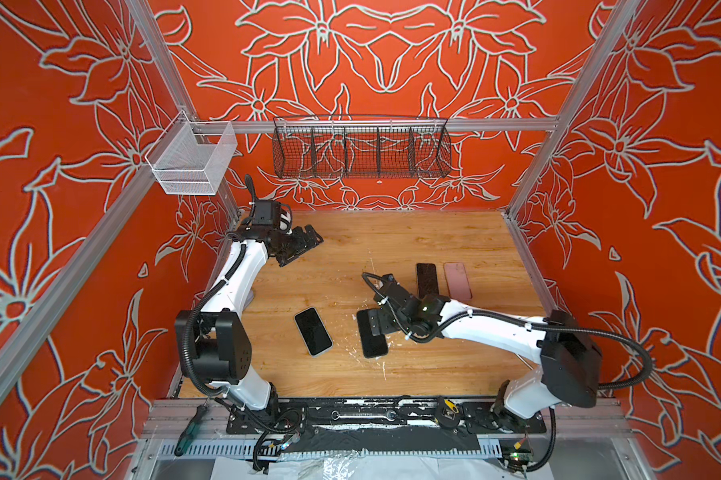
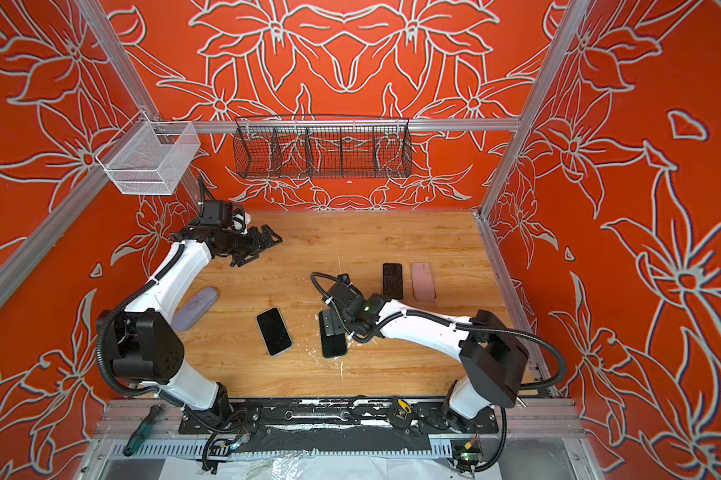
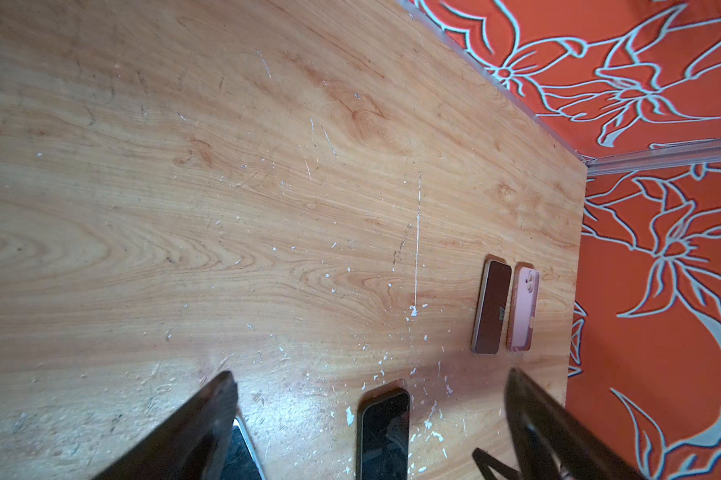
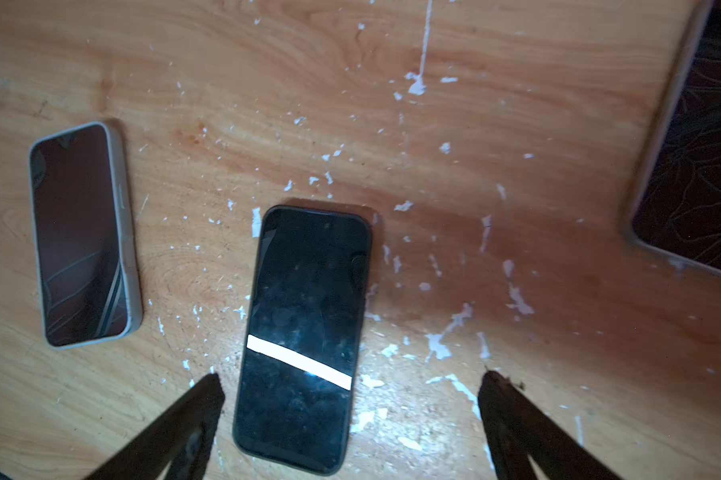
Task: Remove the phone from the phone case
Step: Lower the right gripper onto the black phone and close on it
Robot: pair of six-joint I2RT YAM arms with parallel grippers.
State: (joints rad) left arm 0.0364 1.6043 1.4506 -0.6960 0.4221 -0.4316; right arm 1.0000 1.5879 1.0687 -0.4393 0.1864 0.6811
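A black phone in a dark phone case [image 4: 305, 332] lies screen up near the table's middle in both top views [image 1: 374, 347] [image 2: 334, 347]. My right gripper [image 4: 350, 384] hovers open just above its far end [image 1: 369, 324], one finger beside the phone's edge, the other well clear, holding nothing. To its left lies a second phone in a light grey case [image 1: 313, 331] [image 4: 82, 235]. My left gripper [image 1: 305, 247] [image 3: 371, 380] hangs open and empty at the back left, far from both phones.
A dark phone [image 1: 426, 280] and a pink case [image 1: 457, 280] lie side by side at the right. A lavender case [image 2: 194, 308] lies by the left arm. Wire baskets [image 1: 361, 149] [image 1: 192, 160] hang on the back rail. White flecks litter the wood.
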